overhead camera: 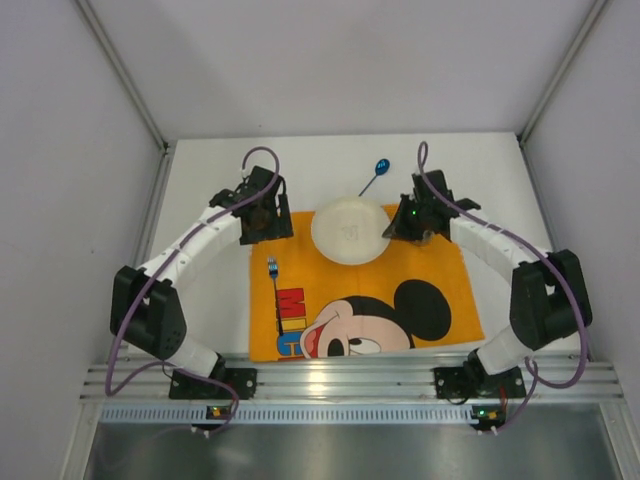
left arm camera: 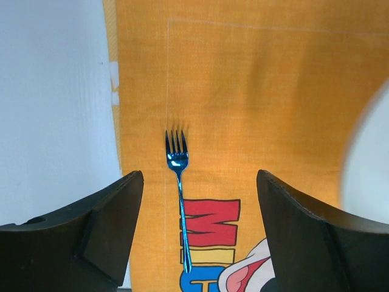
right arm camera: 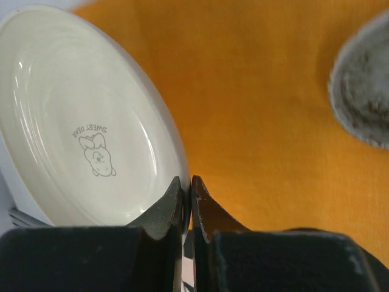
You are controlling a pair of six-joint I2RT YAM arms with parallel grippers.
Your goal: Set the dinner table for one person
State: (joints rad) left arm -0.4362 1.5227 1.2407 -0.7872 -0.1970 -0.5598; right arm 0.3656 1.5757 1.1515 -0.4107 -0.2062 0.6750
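Note:
The white dinner table (overhead camera: 480,170) carries an orange Mickey Mouse placemat (overhead camera: 440,265). A cream plate (overhead camera: 350,231) with a small printed animal (right arm camera: 97,155) is held in the air over the mat's far edge. My right gripper (overhead camera: 398,222) is shut on the plate's right rim (right arm camera: 182,176). A shiny blue fork (overhead camera: 273,275) lies on the mat's left side, tines away from me (left arm camera: 177,152). My left gripper (overhead camera: 258,222) is open and empty above the mat, the fork between its fingers (left arm camera: 109,225) in the left wrist view. A blue spoon (overhead camera: 377,172) lies on the bare table behind the plate.
White enclosure walls with metal corner posts (overhead camera: 125,75) surround the table. An aluminium rail (overhead camera: 340,375) runs along the near edge where both arm bases are bolted. Mickey's black ear (right arm camera: 364,91) is printed on the mat right of the plate.

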